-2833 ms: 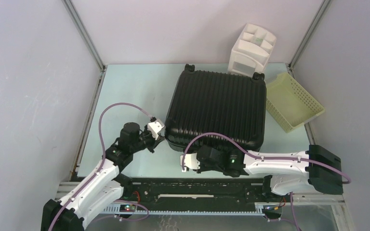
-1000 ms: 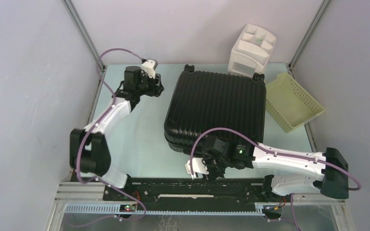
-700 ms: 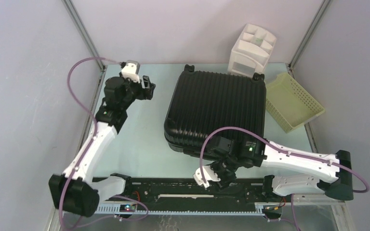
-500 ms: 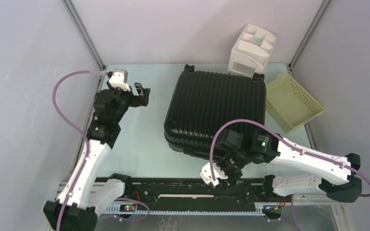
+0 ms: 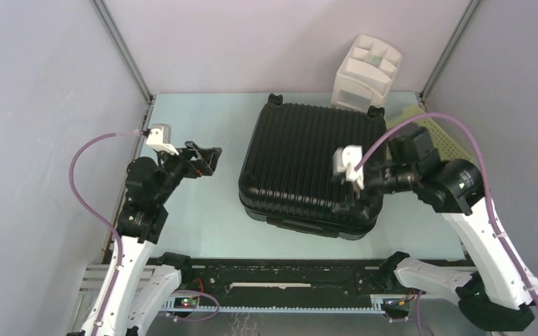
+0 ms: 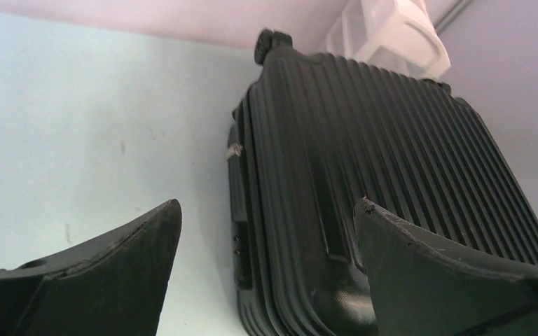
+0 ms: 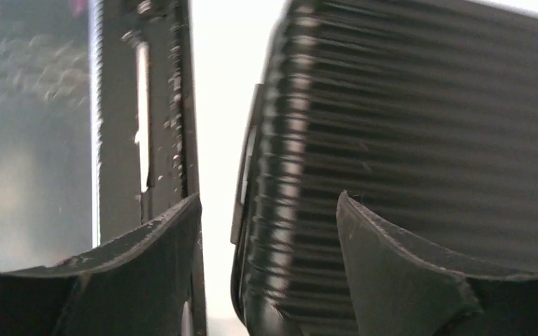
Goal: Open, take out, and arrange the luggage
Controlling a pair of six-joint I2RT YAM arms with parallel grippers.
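Observation:
The luggage (image 5: pixel 313 164) is a black ribbed suitcase lying flat and closed in the middle of the table, its wheels (image 5: pixel 275 99) on the far side. My left gripper (image 5: pixel 207 159) hovers open just left of it, apart from the shell. In the left wrist view the left gripper (image 6: pixel 267 210) frames the luggage (image 6: pixel 392 154) along its left side seam. My right gripper (image 5: pixel 356 190) is raised over the front right part of the lid. In the right wrist view the right gripper (image 7: pixel 269 199) is open, with the near edge of the luggage (image 7: pixel 420 105) between its fingers and untouched.
A white drawer organizer (image 5: pixel 364 70) stands behind the suitcase at the back right. A pale yellow basket (image 5: pixel 438 143) lies at the right, partly hidden by my right arm. The black base rail (image 5: pixel 280 269) runs along the near edge. Grey walls close in both sides.
My left arm rose from the suitcase's near left corner to its left side, and its gripper opened wide. My right arm lifted from the near edge to over the lid and opened further.

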